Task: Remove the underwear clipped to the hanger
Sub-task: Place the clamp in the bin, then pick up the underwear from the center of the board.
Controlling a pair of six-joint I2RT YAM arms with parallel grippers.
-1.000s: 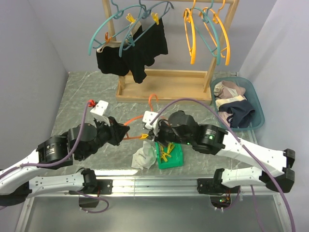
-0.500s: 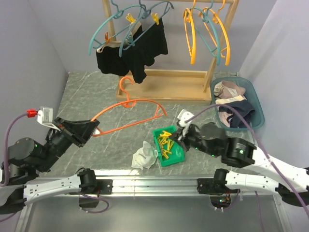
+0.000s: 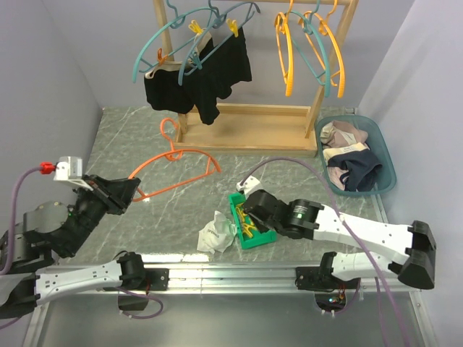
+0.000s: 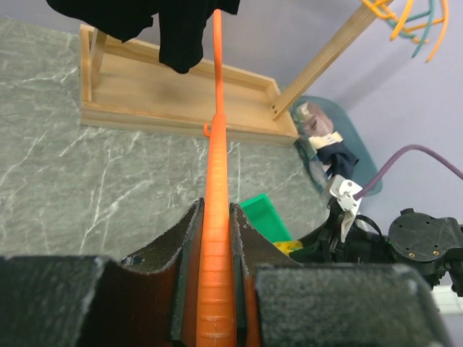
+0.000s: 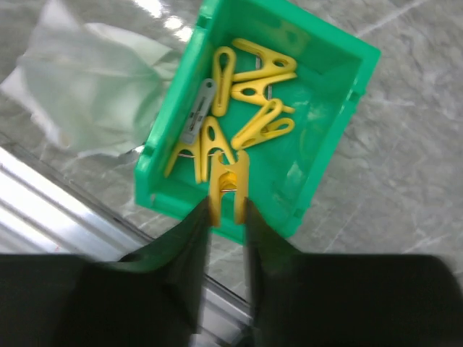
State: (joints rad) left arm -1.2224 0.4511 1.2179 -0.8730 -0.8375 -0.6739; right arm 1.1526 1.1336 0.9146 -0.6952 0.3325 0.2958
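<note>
Black underwear (image 3: pixel 195 79) hangs clipped to teal hangers (image 3: pixel 173 36) on the wooden rack; it also shows at the top of the left wrist view (image 4: pixel 173 29). A white-grey underwear (image 3: pixel 215 233) lies crumpled on the table by the green bin (image 3: pixel 266 235). My left gripper (image 3: pixel 134 189) is shut on a bare orange hanger (image 3: pixel 177 173), which runs away between the jaws (image 4: pixel 215 144). My right gripper (image 3: pixel 244 210) hovers over the green bin (image 5: pixel 325 166), opening over a yellow peg (image 5: pixel 228 184). The white-grey cloth (image 5: pixel 87 94) lies left of the bin.
Several yellow pegs (image 5: pixel 249 94) lie in the green bin. A teal basket (image 3: pixel 387 155) with clothes stands at the right. Empty orange and teal hangers (image 3: pixel 311 50) hang on the right of the rack. The rack's wooden base (image 3: pixel 246 130) lies at the back.
My left arm has drawn back to the left, carrying the orange hanger with it. My right arm has come down and now sits over the green bin.
</note>
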